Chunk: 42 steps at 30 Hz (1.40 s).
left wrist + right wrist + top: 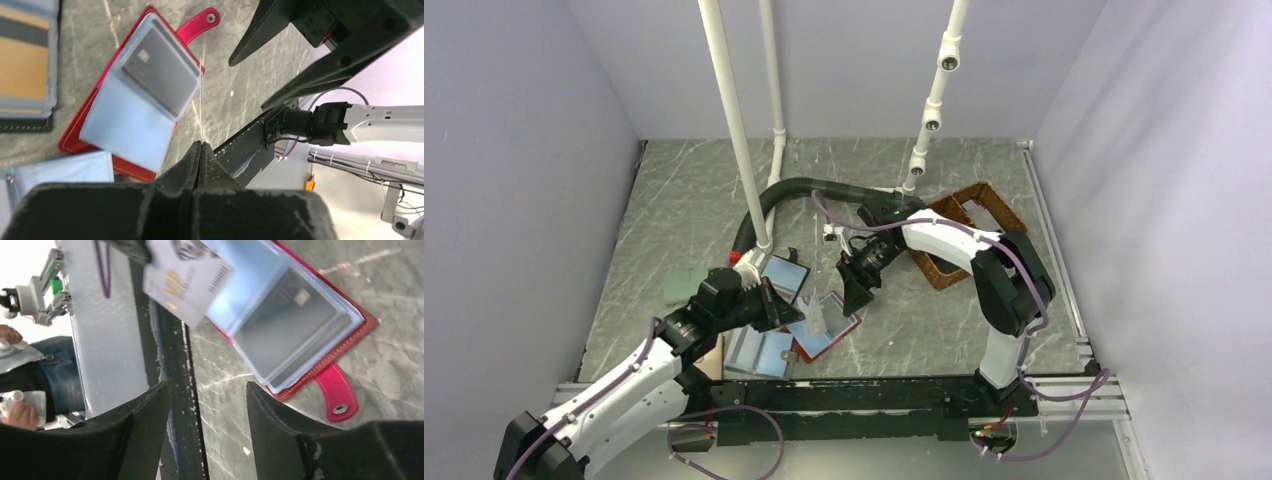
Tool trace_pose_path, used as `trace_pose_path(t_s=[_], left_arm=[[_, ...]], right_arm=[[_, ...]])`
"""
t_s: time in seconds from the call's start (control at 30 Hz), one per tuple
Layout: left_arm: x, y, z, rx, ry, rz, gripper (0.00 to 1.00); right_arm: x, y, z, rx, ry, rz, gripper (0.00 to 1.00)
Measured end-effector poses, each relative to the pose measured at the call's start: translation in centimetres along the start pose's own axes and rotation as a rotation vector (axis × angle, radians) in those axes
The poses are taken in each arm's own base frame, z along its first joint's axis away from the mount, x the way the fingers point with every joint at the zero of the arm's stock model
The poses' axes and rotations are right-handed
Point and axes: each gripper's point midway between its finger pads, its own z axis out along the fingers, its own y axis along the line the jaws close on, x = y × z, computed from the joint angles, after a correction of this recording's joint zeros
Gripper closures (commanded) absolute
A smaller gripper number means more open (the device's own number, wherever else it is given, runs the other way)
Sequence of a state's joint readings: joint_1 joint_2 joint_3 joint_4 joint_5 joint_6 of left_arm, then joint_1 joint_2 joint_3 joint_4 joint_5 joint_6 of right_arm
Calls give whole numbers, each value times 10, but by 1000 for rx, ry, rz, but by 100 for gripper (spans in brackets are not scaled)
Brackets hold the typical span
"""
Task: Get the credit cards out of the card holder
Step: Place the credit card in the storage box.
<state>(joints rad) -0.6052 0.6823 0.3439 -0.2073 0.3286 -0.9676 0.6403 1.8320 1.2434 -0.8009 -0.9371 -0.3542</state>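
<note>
At the left, the left end effector (200, 150) is seen pressed together on one edge of a thin, pale rectangular credit card (185, 275) printed with a barcode. The card is held above the grey marbled surface (227, 100) and is blurred in the right wrist view. Just right of it, the flat red rectangular card holder (367, 322) lies open on the surface between the two arms, with its clear plastic sleeves (125, 125) fanned upward and its small red pull tab (197, 25) laid flat. A dark grey credit card (160, 75) is seen lodged in the top sleeve. Further right, the right end effector (207, 387) hovers close above the holder, with its jaws spread and nothing between them.

The step in hand is judged to be the carrying-off of the pale card. This would be done well if the card were lifted straight clear of the sleeves, so that none is dragged along. It should then be laid flat on the surface, apart from the holder. For the dark card, the red cover should be pinned by one end effector while the card is drawn out through the sleeve's open edge.
</note>
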Motion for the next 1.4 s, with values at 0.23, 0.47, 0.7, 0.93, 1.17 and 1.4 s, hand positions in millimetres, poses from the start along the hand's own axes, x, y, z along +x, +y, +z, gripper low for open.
trace_pose_path(t_s=[0.23,0.47,0.7,0.93,1.17,1.4], left_arm=[[-9,-18,14,83,13,105,100],[-27,-46,28,205,-28,161,100],[-37,-66,37,294,-58,185,100],[-37,-78,47,343,-57,191,100],[-36,-91,51,388,-57,203,100],[-37,-97,52,410,-63,211,100]], right_arm=[[-15,22,-30,-105,-96,-78,31],[-22,12,-61,-134,-212,-14,28],[-28,18,-67,-183,-255,-3,27],[-32,20,-75,-211,-294,8,27],[-34,21,-80,-230,-321,17,27],[-36,23,-85,-252,-342,40,30]])
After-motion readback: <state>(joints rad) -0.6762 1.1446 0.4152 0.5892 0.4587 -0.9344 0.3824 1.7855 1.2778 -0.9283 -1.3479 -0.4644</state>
